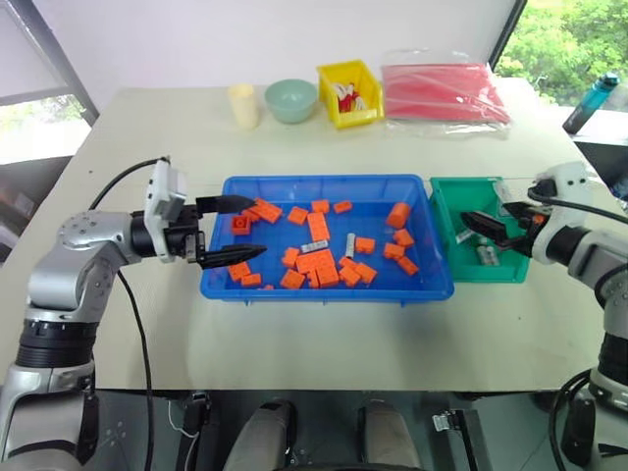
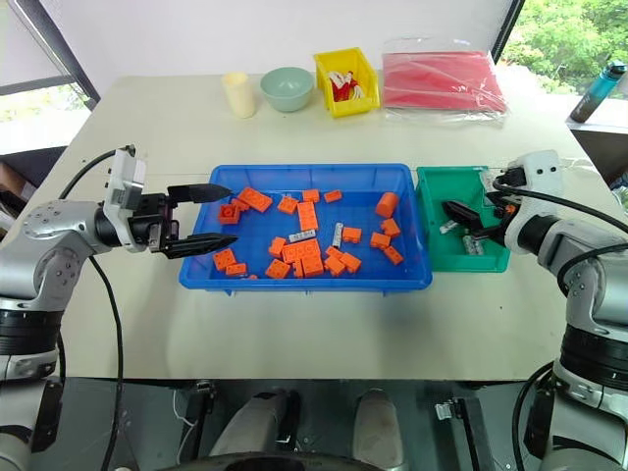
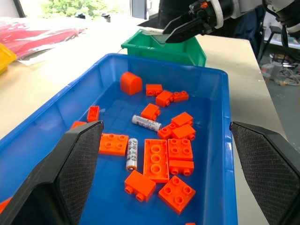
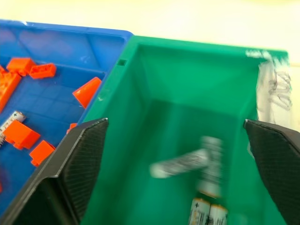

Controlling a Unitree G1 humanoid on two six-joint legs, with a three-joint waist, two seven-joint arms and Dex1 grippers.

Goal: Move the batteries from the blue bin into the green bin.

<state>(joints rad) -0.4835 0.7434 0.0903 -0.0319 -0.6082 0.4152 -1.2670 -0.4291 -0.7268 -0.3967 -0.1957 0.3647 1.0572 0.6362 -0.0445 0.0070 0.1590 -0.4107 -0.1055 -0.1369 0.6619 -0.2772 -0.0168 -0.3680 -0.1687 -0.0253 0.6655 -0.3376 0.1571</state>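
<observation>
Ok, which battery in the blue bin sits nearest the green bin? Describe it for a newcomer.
Start at the wide blue bin mid-table. Just right of its centre a silvery battery lies between orange bricks. It is grey, smooth and round; the other battery lies farther left.

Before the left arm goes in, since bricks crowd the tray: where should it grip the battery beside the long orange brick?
Probably grip the battery at its middle, from above, fingers across its width. It lies flat on the blue bin floor, the long orange brick close on one side, so keep the fingers narrow.
</observation>
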